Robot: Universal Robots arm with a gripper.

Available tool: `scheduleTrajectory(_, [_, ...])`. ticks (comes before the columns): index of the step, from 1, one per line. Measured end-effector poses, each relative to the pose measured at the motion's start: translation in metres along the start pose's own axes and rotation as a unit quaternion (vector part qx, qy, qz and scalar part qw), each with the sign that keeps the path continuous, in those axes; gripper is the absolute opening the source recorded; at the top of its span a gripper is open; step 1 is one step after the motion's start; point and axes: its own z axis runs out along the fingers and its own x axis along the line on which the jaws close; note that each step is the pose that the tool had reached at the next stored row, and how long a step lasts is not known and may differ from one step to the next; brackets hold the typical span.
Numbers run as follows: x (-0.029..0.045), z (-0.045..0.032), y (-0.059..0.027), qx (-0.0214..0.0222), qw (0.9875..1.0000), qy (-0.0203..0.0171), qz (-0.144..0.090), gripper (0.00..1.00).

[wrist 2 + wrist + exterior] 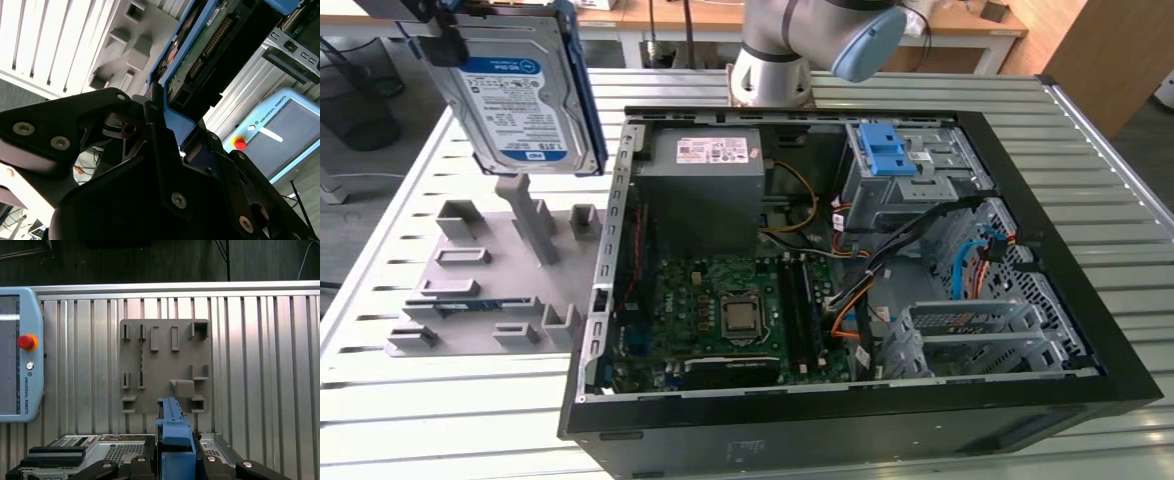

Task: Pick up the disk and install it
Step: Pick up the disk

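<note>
Now the black hand [176, 456], clamped on the blue-framed silver-grey metal disk [531, 100] high beside the open black computer case [854, 420], should carry it steadily, clear of the case's wall.

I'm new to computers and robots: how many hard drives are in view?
1. The disk is held by the tool above the grey holder plate, at the exterior view's left, outside the computer case. Others may be hidden inside the drive cage.

Slatted table [454, 425]: grey fixture plate [494, 283], open computer case [854, 432], pendant [20, 365].
</note>
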Motion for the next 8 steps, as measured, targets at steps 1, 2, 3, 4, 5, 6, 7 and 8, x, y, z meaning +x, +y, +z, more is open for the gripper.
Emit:
scheduleTrajectory(1, [0.0, 0.0, -0.0002, 0.0, 1.0, 0.0, 0.0, 0.36])
scheduleTrajectory(2, [0.0, 0.0, -0.0004, 0.0, 1.0, 0.0, 0.0, 0.36])
scheduleTrajectory(3, [0.0, 0.0, -0.0006, 0.0, 1.0, 0.0, 0.0, 0.36])
scheduleTrajectory(4, [0.0, 0.0, -0.0008, 0.0, 1.0, 0.0, 0.0, 0.36])
scheduleTrajectory(5, [0.0, 0.0, -0.001, 0.0, 1.0, 0.0, 0.0, 0.36])
scheduleTrajectory(6, [0.0, 0.0, -0.0012, 0.0, 1.0, 0.0, 0.0, 0.36])
scheduleTrajectory(7, [0.0, 0.0, -0.0014, 0.0, 1.0, 0.0, 0.0, 0.36])
scheduleTrajectory(8, [0.0, 0.0, -0.0017, 0.0, 1.0, 0.0, 0.0, 0.36])
